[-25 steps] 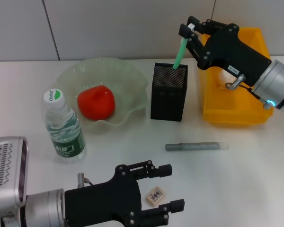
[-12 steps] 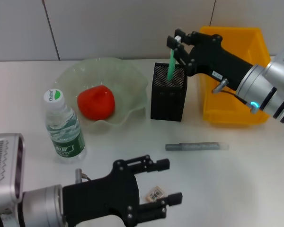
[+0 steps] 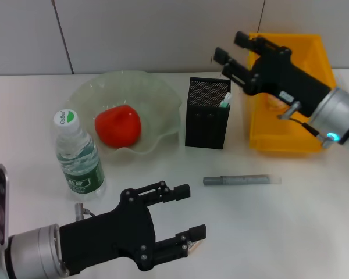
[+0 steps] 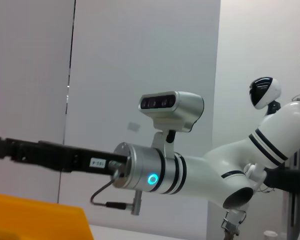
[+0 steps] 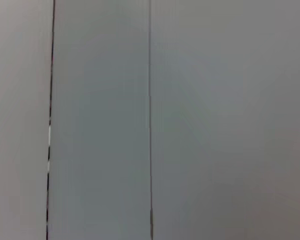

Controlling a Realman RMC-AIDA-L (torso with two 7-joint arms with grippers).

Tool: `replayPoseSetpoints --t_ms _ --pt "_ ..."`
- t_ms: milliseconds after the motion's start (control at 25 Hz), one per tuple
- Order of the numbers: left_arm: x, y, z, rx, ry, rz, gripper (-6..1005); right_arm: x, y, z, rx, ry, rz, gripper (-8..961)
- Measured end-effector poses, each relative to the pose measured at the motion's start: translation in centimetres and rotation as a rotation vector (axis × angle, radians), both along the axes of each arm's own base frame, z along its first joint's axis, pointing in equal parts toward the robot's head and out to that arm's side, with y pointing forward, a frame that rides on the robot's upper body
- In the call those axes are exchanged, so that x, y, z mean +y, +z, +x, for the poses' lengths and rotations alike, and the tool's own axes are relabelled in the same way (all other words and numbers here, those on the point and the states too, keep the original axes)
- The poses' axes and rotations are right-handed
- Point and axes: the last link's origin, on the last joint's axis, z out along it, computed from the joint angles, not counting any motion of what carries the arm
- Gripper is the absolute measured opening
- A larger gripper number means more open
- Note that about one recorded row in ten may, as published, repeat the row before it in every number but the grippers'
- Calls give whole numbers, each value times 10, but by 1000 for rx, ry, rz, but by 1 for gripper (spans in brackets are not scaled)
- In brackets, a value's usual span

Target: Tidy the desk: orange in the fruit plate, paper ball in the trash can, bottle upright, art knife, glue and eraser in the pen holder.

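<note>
The head camera looks down on the worktop (image 3: 314, 221); the left wrist camera faces the right arm (image 4: 155, 172); the right wrist camera faces a wall (image 5: 200, 120).

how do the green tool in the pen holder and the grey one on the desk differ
The green tool stands tilted inside the pen holder, only its tip showing; the grey tool lies flat on the desk, fully visible. Green is stowed, grey is not. Both are slim sticks.
</note>
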Motion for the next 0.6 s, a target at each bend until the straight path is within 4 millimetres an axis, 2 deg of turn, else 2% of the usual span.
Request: replayPoseSetpoints --t_ms 160,360,600 --pt "0 1 -1 2 -3 5 667 0 22 5 64 -14 -42 565" --pt "-1 3 -4 1 1 20 667 -6 47 8 59 -8 -146 651" --pt "-6 13 -20 -5 30 67 667 -24 63 2 -115 5 -281 761"
